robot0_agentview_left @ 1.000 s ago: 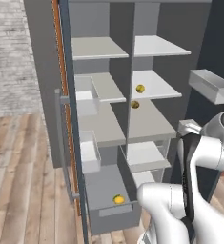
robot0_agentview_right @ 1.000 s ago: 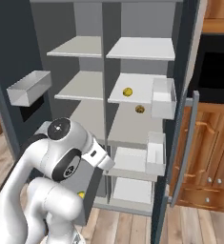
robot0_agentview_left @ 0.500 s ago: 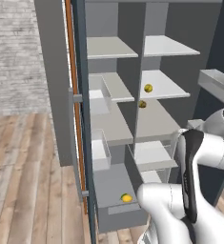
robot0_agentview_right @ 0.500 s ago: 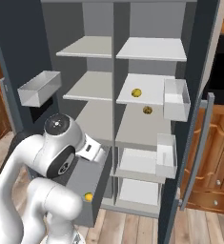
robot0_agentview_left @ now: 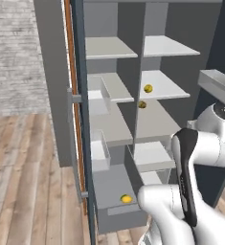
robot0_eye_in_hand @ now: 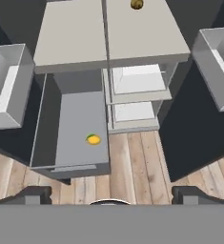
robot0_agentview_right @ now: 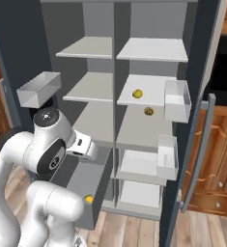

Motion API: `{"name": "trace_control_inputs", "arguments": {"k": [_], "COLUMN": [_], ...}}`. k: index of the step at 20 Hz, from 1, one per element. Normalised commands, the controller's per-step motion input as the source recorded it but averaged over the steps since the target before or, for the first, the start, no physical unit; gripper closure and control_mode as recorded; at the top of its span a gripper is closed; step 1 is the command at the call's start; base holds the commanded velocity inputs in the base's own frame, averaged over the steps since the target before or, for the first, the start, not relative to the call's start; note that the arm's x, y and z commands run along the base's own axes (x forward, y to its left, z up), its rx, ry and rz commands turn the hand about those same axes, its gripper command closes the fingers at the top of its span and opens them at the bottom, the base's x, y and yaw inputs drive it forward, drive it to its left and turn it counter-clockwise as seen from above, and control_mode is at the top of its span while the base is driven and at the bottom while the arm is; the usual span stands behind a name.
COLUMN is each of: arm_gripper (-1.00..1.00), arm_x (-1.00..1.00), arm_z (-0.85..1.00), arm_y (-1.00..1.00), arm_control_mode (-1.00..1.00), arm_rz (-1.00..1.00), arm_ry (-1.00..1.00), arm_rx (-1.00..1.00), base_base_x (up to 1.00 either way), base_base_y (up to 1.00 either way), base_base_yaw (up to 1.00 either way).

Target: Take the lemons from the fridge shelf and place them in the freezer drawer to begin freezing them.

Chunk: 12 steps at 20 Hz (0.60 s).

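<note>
White arm folded at the elbow, hand (robot0_eye_in_hand: 111, 193) empty — fingers spread wide

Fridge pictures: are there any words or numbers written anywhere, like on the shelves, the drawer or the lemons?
None: no word, number, label or sign can be read in any view.
The fridge shelves, the freezer drawer, the white door bins and the lemons are all plain.
</note>
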Motion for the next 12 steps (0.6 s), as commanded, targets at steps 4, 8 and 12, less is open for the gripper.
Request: {"name": "trace_control_inputs", "arguments": {"k": [4,8,12], "arm_gripper": [-1.0,-1.0,-1.0], "arm_x": [0.0,0.0,0.0], "arm_z": [0.0,0.0,0.0], "arm_y": [0.0,0.0,0.0], "arm_control_mode": [1.0,1.0,1.0], "arm_rz": [0.0,0.0,0.0], "arm_ry": [0.0,0.0,0.0], "arm_rx": [0.0,0.0,0.0], "base_base_x": [-0.22,0.01,0.44], "base_base_y": [-0.84,-0.69,-0.15], "base_base_yaw": [-0.01,0.0,0.04]}}
